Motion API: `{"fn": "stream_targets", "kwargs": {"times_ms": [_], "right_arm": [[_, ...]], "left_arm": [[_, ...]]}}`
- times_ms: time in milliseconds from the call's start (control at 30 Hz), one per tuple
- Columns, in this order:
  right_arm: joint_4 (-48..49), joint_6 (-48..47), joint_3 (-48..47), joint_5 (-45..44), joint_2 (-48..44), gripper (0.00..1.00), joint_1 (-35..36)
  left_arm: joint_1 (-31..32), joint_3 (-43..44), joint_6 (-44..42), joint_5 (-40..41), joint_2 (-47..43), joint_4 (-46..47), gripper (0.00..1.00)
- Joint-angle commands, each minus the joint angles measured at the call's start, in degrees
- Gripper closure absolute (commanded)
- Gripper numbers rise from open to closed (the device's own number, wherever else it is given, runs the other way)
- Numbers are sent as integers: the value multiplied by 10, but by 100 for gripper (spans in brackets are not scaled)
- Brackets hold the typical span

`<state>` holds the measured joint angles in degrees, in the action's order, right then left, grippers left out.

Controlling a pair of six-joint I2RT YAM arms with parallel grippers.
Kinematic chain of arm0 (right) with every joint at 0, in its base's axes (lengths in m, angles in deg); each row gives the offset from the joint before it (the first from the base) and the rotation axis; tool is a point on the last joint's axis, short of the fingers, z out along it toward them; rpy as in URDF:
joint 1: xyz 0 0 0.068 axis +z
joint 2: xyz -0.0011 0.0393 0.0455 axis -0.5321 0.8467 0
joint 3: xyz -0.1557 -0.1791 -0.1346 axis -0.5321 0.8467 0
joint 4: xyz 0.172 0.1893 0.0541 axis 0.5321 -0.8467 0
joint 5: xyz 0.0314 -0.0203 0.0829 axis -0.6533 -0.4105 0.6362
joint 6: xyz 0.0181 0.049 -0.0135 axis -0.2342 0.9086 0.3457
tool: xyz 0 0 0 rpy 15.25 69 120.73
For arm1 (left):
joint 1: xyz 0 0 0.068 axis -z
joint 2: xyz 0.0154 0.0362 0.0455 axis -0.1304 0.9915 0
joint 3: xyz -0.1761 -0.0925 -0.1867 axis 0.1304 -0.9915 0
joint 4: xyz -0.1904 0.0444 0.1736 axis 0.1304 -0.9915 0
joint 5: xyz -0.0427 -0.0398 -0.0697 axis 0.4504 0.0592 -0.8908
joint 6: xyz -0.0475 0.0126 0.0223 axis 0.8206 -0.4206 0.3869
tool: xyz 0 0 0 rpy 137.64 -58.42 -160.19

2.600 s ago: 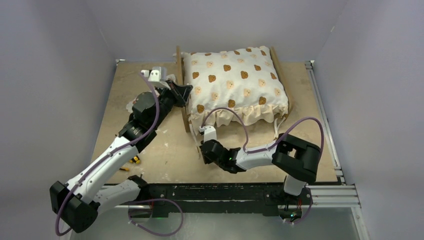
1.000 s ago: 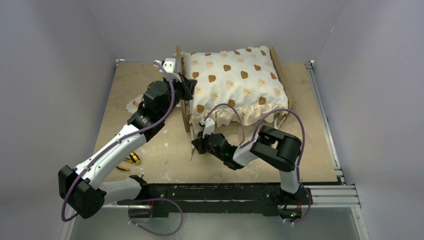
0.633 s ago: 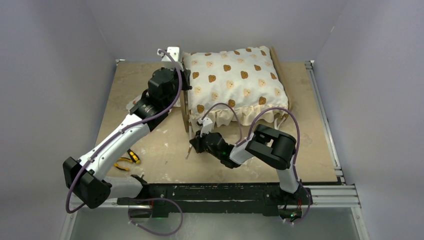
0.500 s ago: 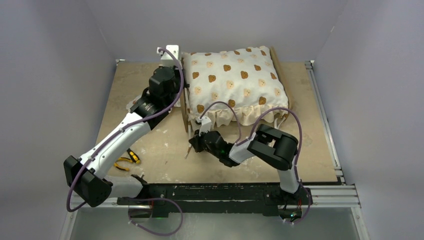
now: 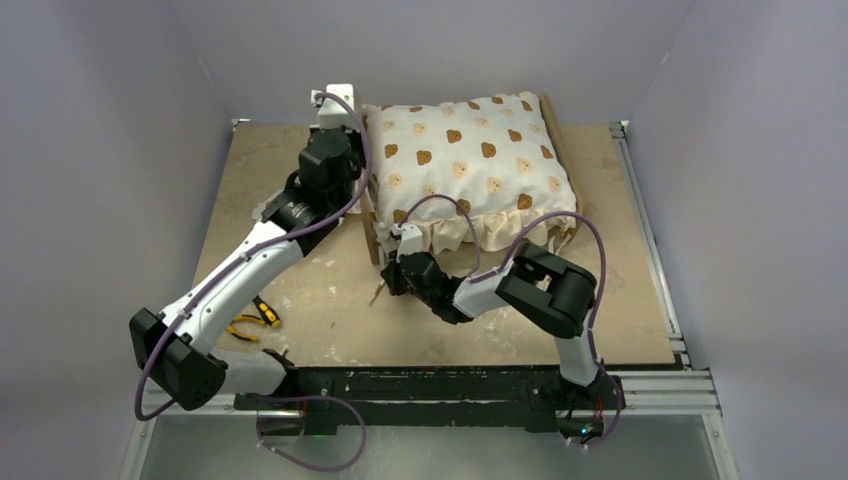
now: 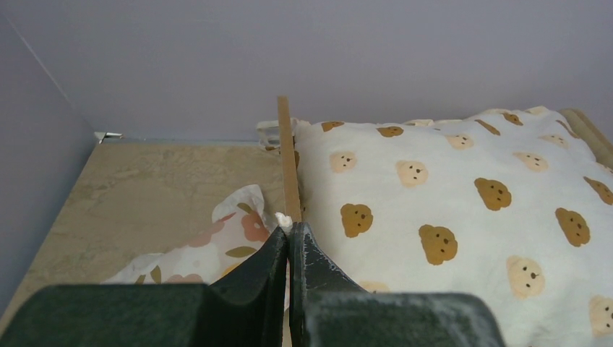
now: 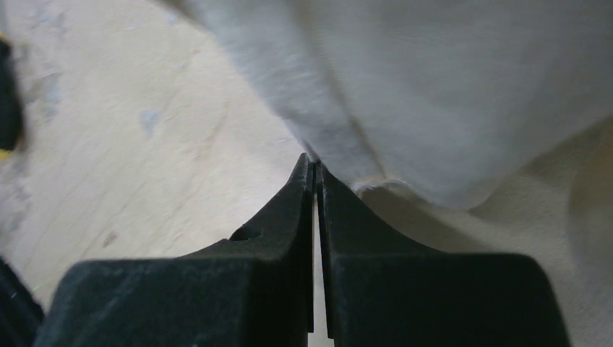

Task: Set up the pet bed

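The pet bed shows only as light-wood rails round a large cream bear-print cushion lying on it. My left gripper is at the bed's left rail. It is shut, and a small white strip of cloth shows between its tips. My right gripper lies low at the bed's front left corner, under the cushion's ruffle. It is shut, with its tips against the ruffle's edge; whether any cloth is pinched there I cannot tell.
A small floral pillow lies on the table just left of the rail, partly under my left arm. Yellow-handled pliers lie near the front left. Grey walls close in the back and both sides.
My left gripper has climbed along the left rail toward the back wall, still shut. The right gripper has slid left and slightly toward the bed's front corner. The cushion has hardly shifted.
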<state>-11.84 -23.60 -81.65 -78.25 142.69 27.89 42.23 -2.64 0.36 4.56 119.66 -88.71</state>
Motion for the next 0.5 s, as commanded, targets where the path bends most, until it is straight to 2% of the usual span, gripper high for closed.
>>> {"fn": "stream_targets", "kwargs": {"times_ms": [0,100,333,467], "right_arm": [[-69,26,-6,14,48,100,-8],[-77,27,-14,28,41,100,-10],[-99,-15,-53,14,-72,100,-12],[-98,-20,-46,6,-75,100,-23]], "left_arm": [[-1,43,-16,48,2,63,100],[-1,49,-16,47,8,60,100],[-7,62,-11,58,21,53,100],[-24,79,5,51,31,26,100]]}}
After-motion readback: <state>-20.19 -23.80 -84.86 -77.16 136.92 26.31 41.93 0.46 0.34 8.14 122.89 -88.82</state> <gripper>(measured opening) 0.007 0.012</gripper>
